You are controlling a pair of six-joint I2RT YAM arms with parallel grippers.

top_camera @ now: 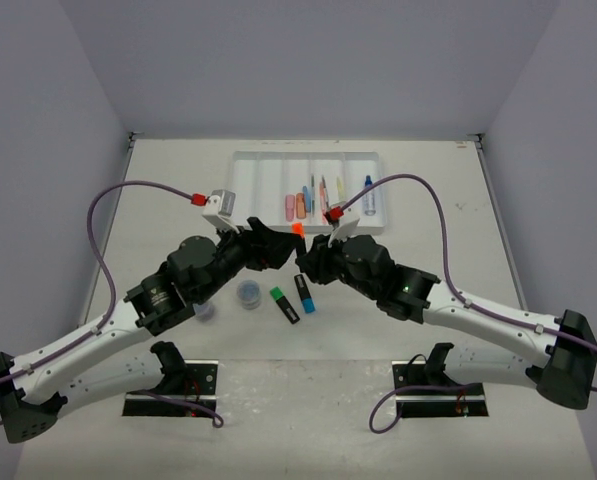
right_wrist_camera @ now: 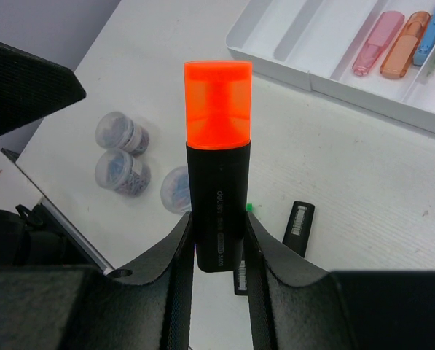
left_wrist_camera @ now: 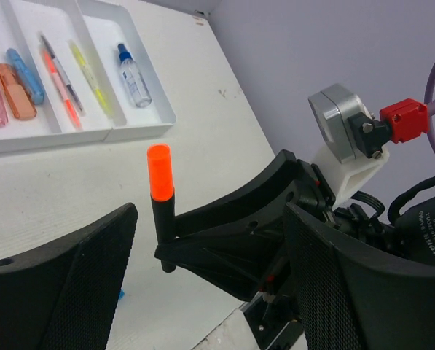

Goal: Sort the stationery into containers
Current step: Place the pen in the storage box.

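Note:
My right gripper (right_wrist_camera: 218, 251) is shut on a black-bodied highlighter with an orange cap (right_wrist_camera: 218, 197) and holds it upright above the table. It shows in the top view (top_camera: 296, 229), just in front of the white tray (top_camera: 246, 190). My left gripper (left_wrist_camera: 210, 292) is open and empty, facing the right gripper (left_wrist_camera: 166, 251); the highlighter (left_wrist_camera: 159, 193) stands ahead of its spread fingers, not touching them. In the tray lie pink (top_camera: 289, 206), orange and blue highlighters, thin pens (top_camera: 323, 195) and a blue-capped bottle (top_camera: 369, 196).
On the table under the grippers lie a green-capped (top_camera: 284, 304) and a blue-capped black highlighter (top_camera: 304, 292). Three clear tubs with blue contents (right_wrist_camera: 121, 133) (right_wrist_camera: 121, 170) (right_wrist_camera: 175, 188) stand to their left. The tray's two left compartments hold nothing.

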